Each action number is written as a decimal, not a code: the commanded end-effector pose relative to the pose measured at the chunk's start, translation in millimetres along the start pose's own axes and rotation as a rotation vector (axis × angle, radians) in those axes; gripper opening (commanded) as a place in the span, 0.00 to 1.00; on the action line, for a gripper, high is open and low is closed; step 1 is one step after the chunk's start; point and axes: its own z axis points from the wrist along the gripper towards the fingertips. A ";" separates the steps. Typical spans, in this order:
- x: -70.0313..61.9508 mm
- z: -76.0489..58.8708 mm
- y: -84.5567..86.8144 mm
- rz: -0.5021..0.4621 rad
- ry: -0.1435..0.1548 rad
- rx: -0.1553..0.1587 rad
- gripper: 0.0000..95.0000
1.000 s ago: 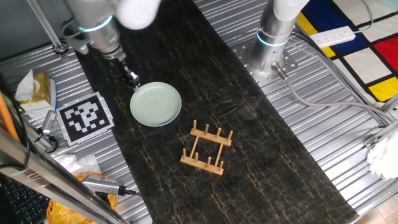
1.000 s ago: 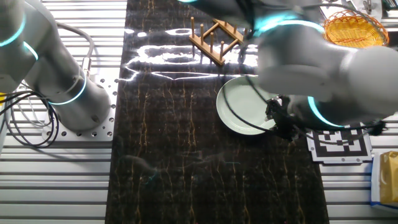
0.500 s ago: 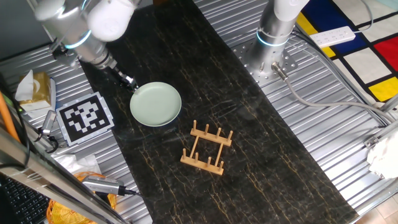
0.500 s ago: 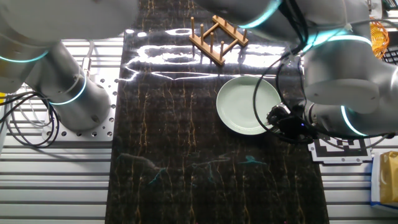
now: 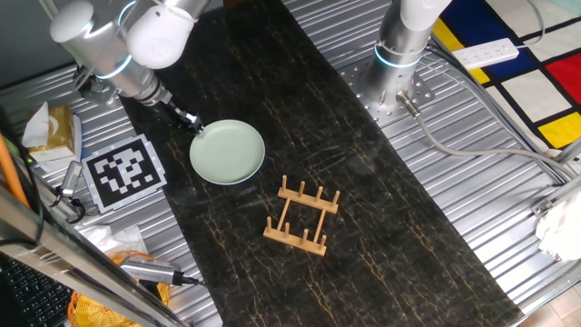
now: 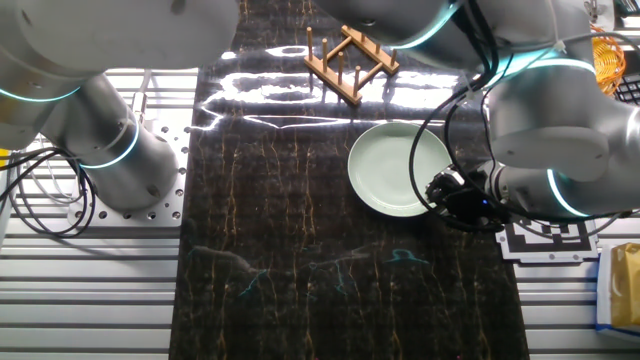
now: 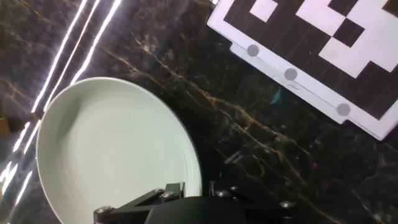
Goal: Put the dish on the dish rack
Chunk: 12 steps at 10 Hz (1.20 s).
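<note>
The gripper (image 5: 190,121) is sitting at the dish's (image 5: 227,152) upper-left rim, low over the table. The rack (image 5: 302,215) is lying well apart, toward lower right. Whether the jaws are apart or closed on the rim, I cannot tell.

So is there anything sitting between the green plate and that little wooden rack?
No. In both fixed views only bare dark tabletop separates the plate from the rack; they stand apart, not touching.
</note>
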 end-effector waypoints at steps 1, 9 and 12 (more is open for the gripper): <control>0.5 1.9 -2.5 -0.003 0.008 0.017 0.20; 1.1 5.6 -5.4 -0.003 -0.001 0.013 0.20; 1.1 6.8 -6.0 0.002 -0.006 0.014 0.00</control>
